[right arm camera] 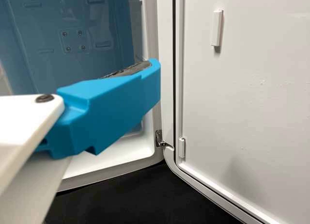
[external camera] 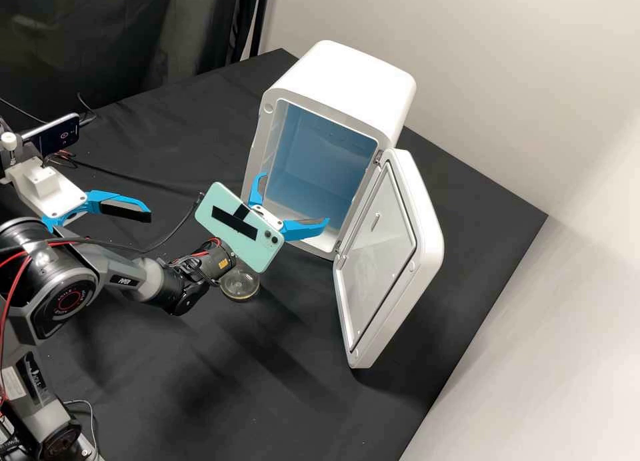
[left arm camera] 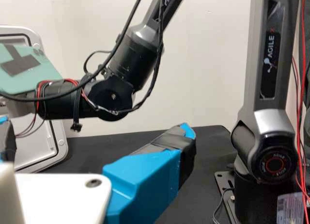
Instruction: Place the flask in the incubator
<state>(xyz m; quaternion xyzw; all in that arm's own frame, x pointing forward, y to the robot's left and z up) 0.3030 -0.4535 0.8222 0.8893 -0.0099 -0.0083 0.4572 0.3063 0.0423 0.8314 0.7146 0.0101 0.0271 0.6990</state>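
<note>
The white incubator (external camera: 347, 81) stands at the back of the bench with its blue inside (external camera: 313, 161) showing and its door (external camera: 390, 254) swung wide open to the right. My right gripper (external camera: 283, 209) hovers at the lower front of the opening, open and holding nothing. One of its blue fingers (right arm camera: 106, 107) shows against the blue chamber (right arm camera: 72, 40), beside the door's inner face (right arm camera: 242, 88). A small clear flask (external camera: 240, 284) rests on the bench under the right arm's wrist, in front of the incubator. My left gripper (external camera: 100, 211) is far off at the left, open and empty.
A mint-green phone (external camera: 239, 226) is strapped to the right wrist. The right arm's dark links (left arm camera: 121, 64) and an arm base (left arm camera: 264, 151) stand close to the left gripper. Cables (external camera: 167, 228) trail over the black bench. The bench edge (external camera: 493, 294) runs just right of the door.
</note>
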